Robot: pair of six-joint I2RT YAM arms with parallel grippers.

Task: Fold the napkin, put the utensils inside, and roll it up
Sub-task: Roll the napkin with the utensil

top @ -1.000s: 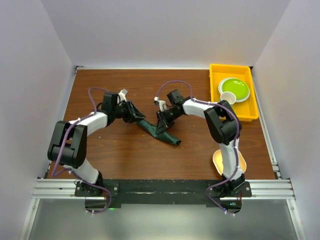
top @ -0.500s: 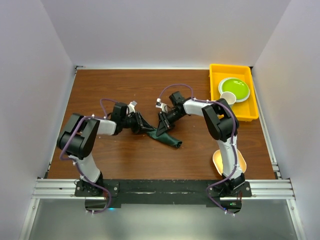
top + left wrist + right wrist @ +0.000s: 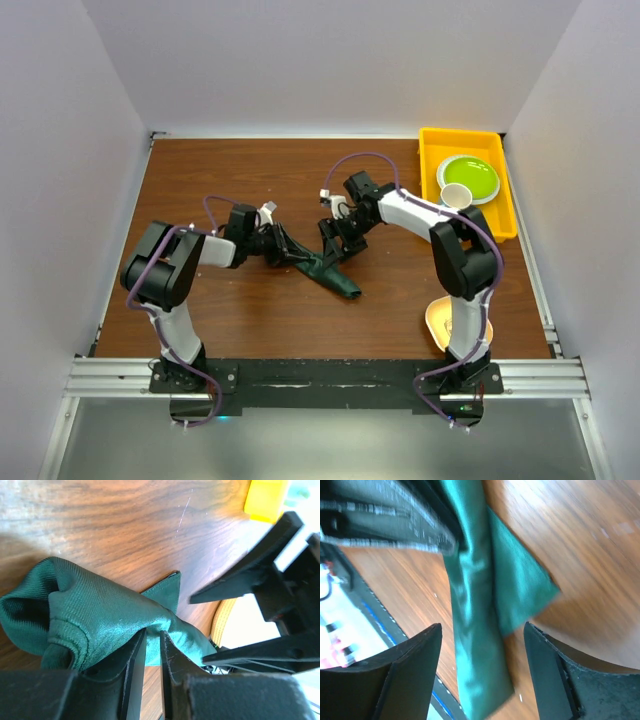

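Dark green cloth napkin (image 3: 328, 272) lies folded and rolled into a long, narrow strip on the brown wooden table (image 3: 220, 310), near the middle, between the two arms; not spread out

Left fingers (image 3: 283, 250) set narrow, pinching the edge of the napkin near its middle; in the left wrist view the cloth (image 3: 90, 615) is gathered in right between the two pads (image 3: 136, 660)

Right fingers (image 3: 333, 240) stand wide apart over one end, holding nothing; the right wrist view shows the strip (image 3: 480, 630) running between them with table visible on both sides

We see no utensil in any view. Yellow plastic tray (image 3: 503, 215) at the far right holds a lime-green round plate (image 3: 468, 178) and a small white cup (image 3: 457, 196), well apart from the napkin

Handling, our judgement: light, limp, slightly glossy weave, so it will drape, sag and slide over itself and will not keep a shape unaided. A mid-roll pinch only drags the roll. We would take hold at a free corner or hem, such as the pointed flap (image 3: 540, 587) beside the strip, and wrap it round to finish the roll
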